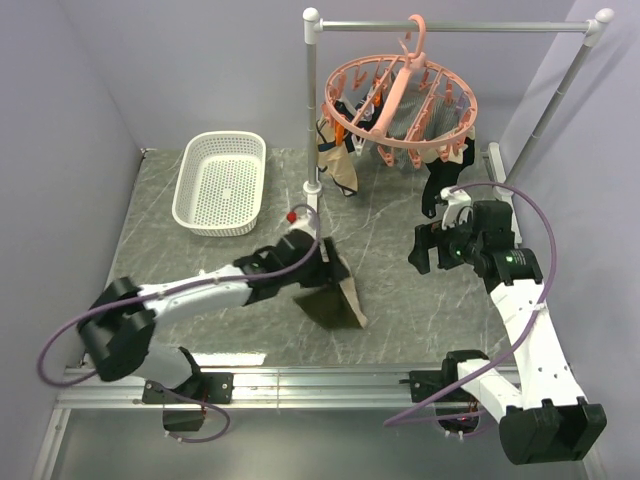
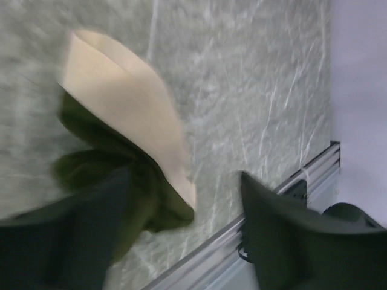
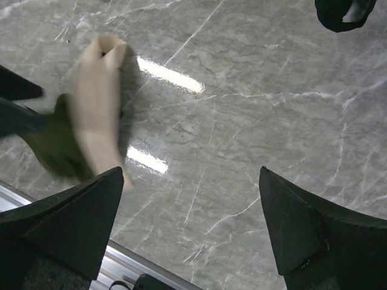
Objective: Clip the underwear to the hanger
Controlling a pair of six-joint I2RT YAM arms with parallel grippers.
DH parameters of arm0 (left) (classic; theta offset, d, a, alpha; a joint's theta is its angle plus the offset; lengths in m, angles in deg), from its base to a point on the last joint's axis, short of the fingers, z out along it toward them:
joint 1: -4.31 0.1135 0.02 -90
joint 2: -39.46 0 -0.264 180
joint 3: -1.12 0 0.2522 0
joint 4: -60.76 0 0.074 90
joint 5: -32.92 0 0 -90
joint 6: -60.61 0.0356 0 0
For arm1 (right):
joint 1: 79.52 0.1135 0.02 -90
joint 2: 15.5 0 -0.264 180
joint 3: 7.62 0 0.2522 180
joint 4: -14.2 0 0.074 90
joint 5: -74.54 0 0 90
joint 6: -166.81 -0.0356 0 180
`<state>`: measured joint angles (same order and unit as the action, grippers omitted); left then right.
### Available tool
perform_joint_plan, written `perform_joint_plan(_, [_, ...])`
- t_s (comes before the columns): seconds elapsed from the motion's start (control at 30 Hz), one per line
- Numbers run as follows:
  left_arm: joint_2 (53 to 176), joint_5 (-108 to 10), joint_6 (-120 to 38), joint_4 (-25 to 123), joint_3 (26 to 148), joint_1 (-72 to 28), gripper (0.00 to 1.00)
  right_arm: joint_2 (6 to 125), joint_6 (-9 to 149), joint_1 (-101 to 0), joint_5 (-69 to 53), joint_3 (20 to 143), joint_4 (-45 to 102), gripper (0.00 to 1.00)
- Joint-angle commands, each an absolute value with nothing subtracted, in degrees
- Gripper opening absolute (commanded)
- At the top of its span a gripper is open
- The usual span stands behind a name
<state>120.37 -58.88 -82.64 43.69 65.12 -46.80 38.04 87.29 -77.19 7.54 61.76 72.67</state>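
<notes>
You are at the pick-up stage: the underwear [image 1: 331, 298] is nowhere near the hanger [image 1: 400, 98] yet, and no peg has hold of it. It hangs over the middle of the table [image 1: 420, 330], a crumpled olive bundle with its beige waistband [image 2: 124, 103] turned up. It is directly under and just in front of your left gripper [image 1: 320, 263].

In the left wrist view that gripper's jaws stand well apart. The cloth is bunched against one finger only, with nothing pinched between the two. That view is blurred, but you can tell that the fabric hangs off that finger rather than resting fully on the table.

Your right gripper [image 3: 190, 175] is spread as wide as it goes and holds nothing. It hovers over bare table to the right, with the underwear off to its left and well apart from it.

The hanger hangs from the rail [image 1: 450, 25] at the far side. A tan garment [image 1: 336, 168] and a black garment [image 1: 433, 188] are already clipped to its ring.

Your next move, as it looks from here, calls for a firm grip on the waistband rather than the loose body of the cloth. Centre the left jaws over that beige edge before you close them. You then need to lift it high towards a free peg on the near side of the ring. The right gripper looks well placed to take the other end or work the peg.
</notes>
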Motion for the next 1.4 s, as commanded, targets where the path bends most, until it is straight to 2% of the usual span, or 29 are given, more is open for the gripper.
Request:
perform_joint_plan(0.0, [124.61,-62.54,-92.93,53.14,68.75,-49.56,0.90,38.46,86.74,-77.85,8.53,65.73,73.05,1.00])
perform_joint_plan(0.07, [128.83,-61.13,-86.73,50.11,75.12,-49.65,0.98,38.82,87.96,-77.94,8.53,66.26,74.10,1.00])
perform_joint_plan(0.1, [129.98,-60.08,-84.43,47.29,77.70,-49.39,0.99,38.91,88.84,-77.85,9.05,66.43,74.89,1.00])
perform_joint_plan(0.13, [131.29,-59.37,-82.32,44.39,79.72,-48.87,0.99,39.08,89.80,-77.85,9.84,66.52,75.68,1.00])
perform_joint_plan(0.23, [128.17,-53.14,-77.48,42.52,78.70,-43.60,0.88,39.43,93.50,-77.94,11.43,65.56,79.28,0.97])
perform_joint_plan(0.27, [127.01,-51.91,-73.11,42.26,76.77,-41.33,0.79,39.52,94.81,-77.85,11.52,65.12,80.42,0.96])
perform_joint_plan(0.33, [124.73,-47.61,-67.82,40.77,75.27,-39.38,0.69,39.96,96.05,-77.85,11.52,63.28,81.13,0.93])
perform_joint_plan(0.37, [124.45,-46.89,-63.79,40.33,74.13,-38.15,0.51,40.40,96.31,-77.85,11.08,63.53,81.92,0.91])
perform_joint_plan(0.4, [124.54,-45.67,-61.14,40.58,73.94,-37.97,0.44,41.27,97.53,-77.94,11.78,64.06,82.97,0.89])
perform_joint_plan(0.47, [127.60,-45.22,-55.60,36.91,76.99,-37.96,0.31,42.77,98.77,-77.67,11.70,64.41,84.29,0.88])
perform_joint_plan(0.53, [132.77,-42.77,-52.34,33.74,79.64,-37.96,0.25,45.30,99.83,-77.50,10.74,65.20,85.43,0.85])
perform_joint_plan(0.6, [135.60,-40.57,-50.49,34.08,82.02,-37.88,0.27,47.25,101.94,-77.32,10.03,65.91,88.16,0.81])
perform_joint_plan(0.67, [138.94,-38.12,-49.78,35.92,83.17,-37.79,0.33,49.10,103.60,-77.23,9.94,66.43,90.61,0.79])
perform_joint_plan(1.03, [152.22,-35.81,-54.16,38.83,90.55,-37.17,0.45,54.72,104.40,-75.83,8.80,65.29,93.97,0.78])
perform_joint_plan(1.17, [150.39,-38.27,-57.50,41.80,86.62,-36.21,0.69,57.97,104.75,-74.60,8.97,65.82,93.36,0.77])
perform_joint_plan(1.37, [146.52,-38.09,-58.66,44.10,84.66,-34.45,0.59,62.37,103.97,-72.05,9.67,66.26,92.39,0.73])
